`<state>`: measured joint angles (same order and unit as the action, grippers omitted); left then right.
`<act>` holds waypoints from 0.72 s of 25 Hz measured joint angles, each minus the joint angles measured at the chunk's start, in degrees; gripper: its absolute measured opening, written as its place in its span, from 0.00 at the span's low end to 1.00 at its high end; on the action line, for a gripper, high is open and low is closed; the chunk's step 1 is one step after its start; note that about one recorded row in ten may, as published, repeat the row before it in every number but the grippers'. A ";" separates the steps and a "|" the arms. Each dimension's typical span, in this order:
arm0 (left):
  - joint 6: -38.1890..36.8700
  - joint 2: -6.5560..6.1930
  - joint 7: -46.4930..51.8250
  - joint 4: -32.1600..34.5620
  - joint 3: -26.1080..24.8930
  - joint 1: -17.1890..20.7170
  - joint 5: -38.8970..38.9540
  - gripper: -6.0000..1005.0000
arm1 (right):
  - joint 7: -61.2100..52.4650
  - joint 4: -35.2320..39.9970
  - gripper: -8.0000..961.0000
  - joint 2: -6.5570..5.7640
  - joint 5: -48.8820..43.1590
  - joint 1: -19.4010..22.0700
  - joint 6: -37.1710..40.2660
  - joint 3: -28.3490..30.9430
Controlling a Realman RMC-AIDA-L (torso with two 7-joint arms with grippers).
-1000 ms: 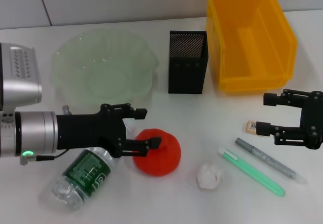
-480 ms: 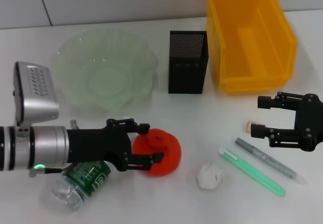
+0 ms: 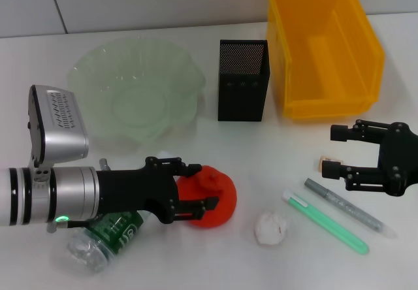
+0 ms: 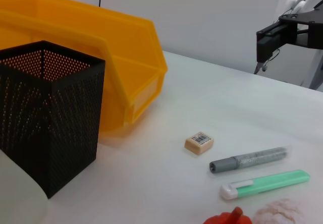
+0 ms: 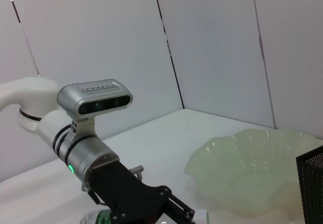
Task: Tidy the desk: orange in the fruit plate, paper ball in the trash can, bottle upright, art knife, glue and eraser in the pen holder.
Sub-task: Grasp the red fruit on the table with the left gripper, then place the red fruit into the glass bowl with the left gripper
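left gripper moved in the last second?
Yes. In the head view the left gripper has slid rightward and down-frame, away from the fruit plate, and its open fingers now straddle the orange.

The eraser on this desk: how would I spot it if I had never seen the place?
Start at the big yellow trash can at the far right of the desk. Just in front of it hangs the right gripper, fingers open, and the eraser lies on the table beside its fingertips. It is a tiny beige block with a barcode label, unlike the two long pens beside it.
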<state>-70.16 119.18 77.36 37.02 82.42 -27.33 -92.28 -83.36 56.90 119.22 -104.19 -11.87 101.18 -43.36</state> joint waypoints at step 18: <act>0.17 -0.14 0.08 -0.74 -0.42 1.04 3.80 0.28 | 0.05 -1.18 0.80 0.05 0.02 0.01 0.51 0.13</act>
<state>-69.99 119.04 77.44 36.28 82.00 -26.29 -88.48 -83.31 55.72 119.27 -104.17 -11.86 101.69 -43.23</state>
